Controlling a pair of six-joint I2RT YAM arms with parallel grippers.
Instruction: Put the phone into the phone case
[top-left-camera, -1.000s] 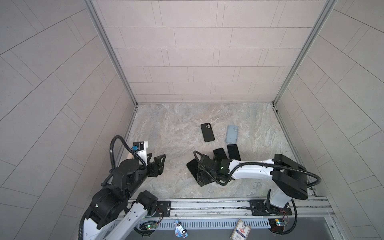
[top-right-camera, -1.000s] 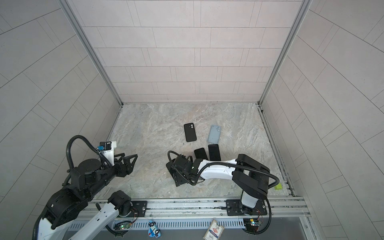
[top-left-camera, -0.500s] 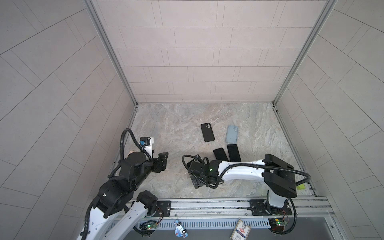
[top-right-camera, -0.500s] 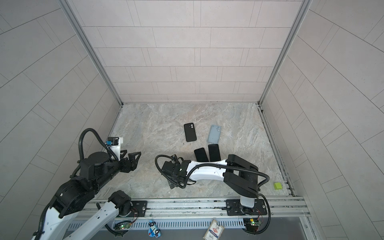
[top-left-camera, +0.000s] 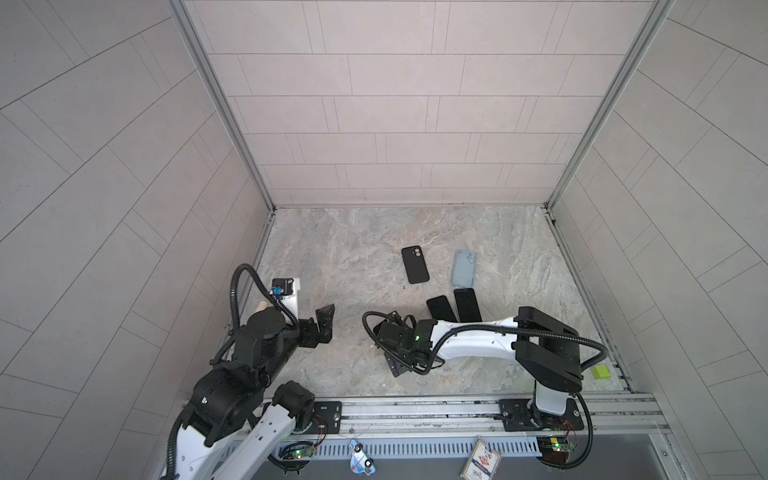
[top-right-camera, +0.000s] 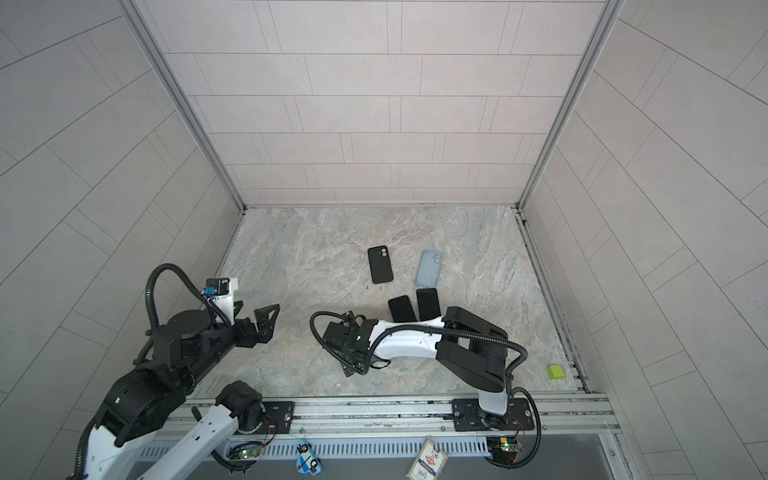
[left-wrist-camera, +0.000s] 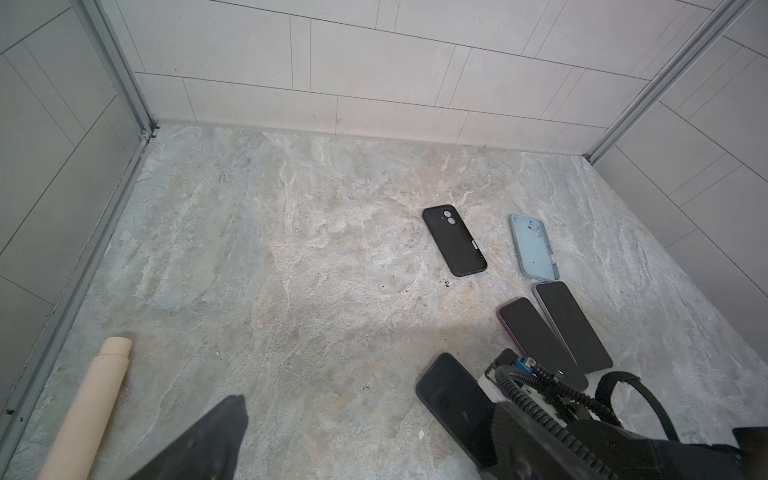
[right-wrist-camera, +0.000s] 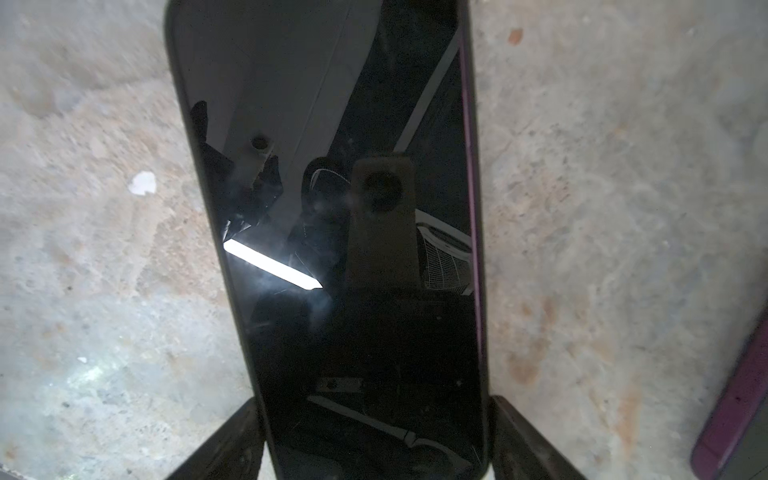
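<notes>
The phone (right-wrist-camera: 353, 324) lies screen up on the bench (top-left-camera: 345, 257), at about 6 o'clock from the bench's middle, near the front rail. Its glass is dark and glossy and mirrors the wrist camera, cables and a bright bar of light. One long edge shows a thin purple line, the other a thicker black rim; I cannot tell whether that rim is a case. In both top views the right arm (top-left-camera: 469, 343) hides nearly all of it.

The right gripper (right-wrist-camera: 374, 403) straddles one end of the phone. Its jaws are set wide, one finger (right-wrist-camera: 232, 440) at each long edge. Whether they press the edges or stand just off them I cannot tell.

At 1 o'clock from the phone, a purple phone (left-wrist-camera: 536, 332) and a grey phone (left-wrist-camera: 571, 324) lie side by side, screens dark. The purple one's near end is hidden behind the right wrist.

At 12 o'clock lies the black case (top-left-camera: 414, 264), with two round lens openings at its far end. Just to its 3 o'clock lies the blue case (top-left-camera: 464, 268), hollow side up.

At 10 o'clock, well apart, the left gripper (top-right-camera: 254, 316) hangs over the bench, jaws wide and empty. A beige tube (left-wrist-camera: 89, 407) lies by the left wall, cut off by the frame.

A green block (top-left-camera: 601, 371) sits at 3 o'clock by the right rail. Below the front rail hang a card (top-left-camera: 480, 457) with a red-and-blue diamond print, too small to read, and a blue car-shaped tag (top-left-camera: 360, 461).
</notes>
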